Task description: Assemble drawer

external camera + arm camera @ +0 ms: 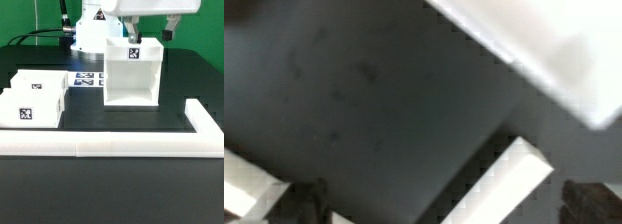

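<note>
Gripper (150,32) hovers just above the casing (132,80), fingers apart and empty. The slide-in boxes (35,100) sit to the casing's left in the exterior view. I'd seat the casing squarely against the rail (110,148) in front of it first.

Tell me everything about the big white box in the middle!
The casing is a big white cube-like shell, plastic-looking, standing upright on the black table. Its front is open and it looks empty inside. A black-and-white square tag sits at its top. The end effector hovers just above; contact is unclear.
</note>
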`<state>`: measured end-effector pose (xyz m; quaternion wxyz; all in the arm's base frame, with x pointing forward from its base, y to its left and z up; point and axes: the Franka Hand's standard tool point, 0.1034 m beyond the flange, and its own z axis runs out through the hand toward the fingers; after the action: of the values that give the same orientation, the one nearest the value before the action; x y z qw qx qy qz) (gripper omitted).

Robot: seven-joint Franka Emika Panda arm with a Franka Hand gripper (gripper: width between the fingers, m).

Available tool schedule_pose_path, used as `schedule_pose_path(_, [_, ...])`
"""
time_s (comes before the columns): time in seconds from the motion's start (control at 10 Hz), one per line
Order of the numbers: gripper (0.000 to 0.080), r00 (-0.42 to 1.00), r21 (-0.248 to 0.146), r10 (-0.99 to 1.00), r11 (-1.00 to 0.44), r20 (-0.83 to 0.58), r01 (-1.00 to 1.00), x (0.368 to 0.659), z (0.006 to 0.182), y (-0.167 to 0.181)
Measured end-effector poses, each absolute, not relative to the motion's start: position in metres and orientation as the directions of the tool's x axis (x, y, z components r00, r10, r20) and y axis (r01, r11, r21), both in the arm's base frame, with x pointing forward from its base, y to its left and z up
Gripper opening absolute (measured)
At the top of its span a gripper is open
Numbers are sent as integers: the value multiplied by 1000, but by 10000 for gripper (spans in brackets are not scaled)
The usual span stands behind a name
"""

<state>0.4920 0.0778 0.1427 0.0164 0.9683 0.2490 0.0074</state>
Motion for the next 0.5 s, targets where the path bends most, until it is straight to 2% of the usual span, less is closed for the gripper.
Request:
schedule_pose_path(0.4, [649,879,34,477,-878,7,477,490,141,77])
schedule_pose_path(0.5, [650,934,41,356,-934,21,355,478,143,77])
